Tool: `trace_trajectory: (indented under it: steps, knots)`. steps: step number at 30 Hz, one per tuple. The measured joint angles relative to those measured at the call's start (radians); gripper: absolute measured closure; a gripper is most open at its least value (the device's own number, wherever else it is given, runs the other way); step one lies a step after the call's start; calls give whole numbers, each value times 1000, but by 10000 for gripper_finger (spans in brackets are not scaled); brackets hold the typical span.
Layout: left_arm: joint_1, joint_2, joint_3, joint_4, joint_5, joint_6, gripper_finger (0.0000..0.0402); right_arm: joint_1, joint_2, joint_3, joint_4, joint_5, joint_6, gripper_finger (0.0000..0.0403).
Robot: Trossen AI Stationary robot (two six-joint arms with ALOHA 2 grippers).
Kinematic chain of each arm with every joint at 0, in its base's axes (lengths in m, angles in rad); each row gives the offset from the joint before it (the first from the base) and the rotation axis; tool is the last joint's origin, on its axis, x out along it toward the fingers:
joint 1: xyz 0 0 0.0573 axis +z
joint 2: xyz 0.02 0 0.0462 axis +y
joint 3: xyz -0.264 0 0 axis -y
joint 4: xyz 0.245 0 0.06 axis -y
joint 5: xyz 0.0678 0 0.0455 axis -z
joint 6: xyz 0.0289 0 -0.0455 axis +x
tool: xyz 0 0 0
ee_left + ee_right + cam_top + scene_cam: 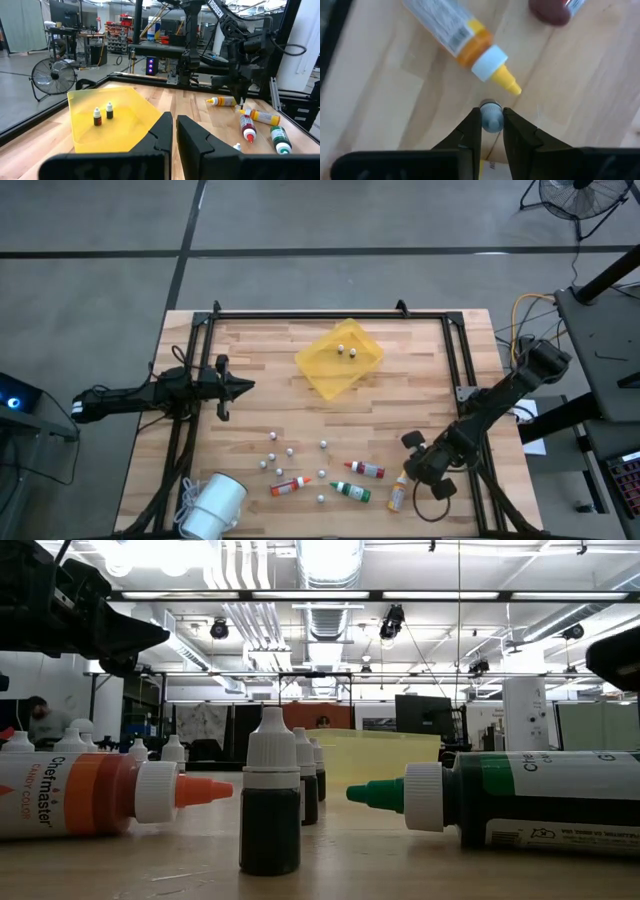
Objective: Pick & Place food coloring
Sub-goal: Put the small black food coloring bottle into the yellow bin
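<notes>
Right gripper [491, 115], low over the table's near-right corner, pinches the white cap of a mini bottle [492, 123] lifted just off the wood. The cap sits just off the tip of the yellow big bottle [462, 35], not touching it. Note the jaws flank the mini, not a big one. Left gripper [238, 387] waits at the left edge, fingers pressed together, holding nothing.

Handling, as a judgement: the mini looks v. light, hard plastic, smooth and round, so it's apt to squirt out or tip if you squeeze off-centre. Take it square across the cap or neck and lift straight up. The big bottles lie on their sides and will roll. Grip those across the body, not the tapered tip.

Count, seen from above:
- Big bottles on the table: 4, i.e. red [366, 469], green [352, 492], yellow and orange [290, 485]. A 5th, yellowish [221, 101], shows only in the wrist views, by the right arm.
- Minis loose on the table [290, 450]: approx. 8.
- Minis upright in the tray [322, 376]: 2.
- Tray: 1, mid-table at the far side, well apart from the gripper.
</notes>
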Motion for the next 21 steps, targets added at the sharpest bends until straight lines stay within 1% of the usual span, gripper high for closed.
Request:
trace_trajectory:
  steps: [7,12,15,21]
  knots:
    - [0,0,0,0,0,0,402,-96,-107,42,-72,-11,-65,349]
    - [1,0,0,0,0,0,402,-229,-173,76,-110,-8,-108,349]
    - [1,0,0,0,0,0,402,-317,-189,108,-132,-6,-128,349]
    - [1,0,0,0,0,0,402,-468,-174,196,-176,-8,-200,349]
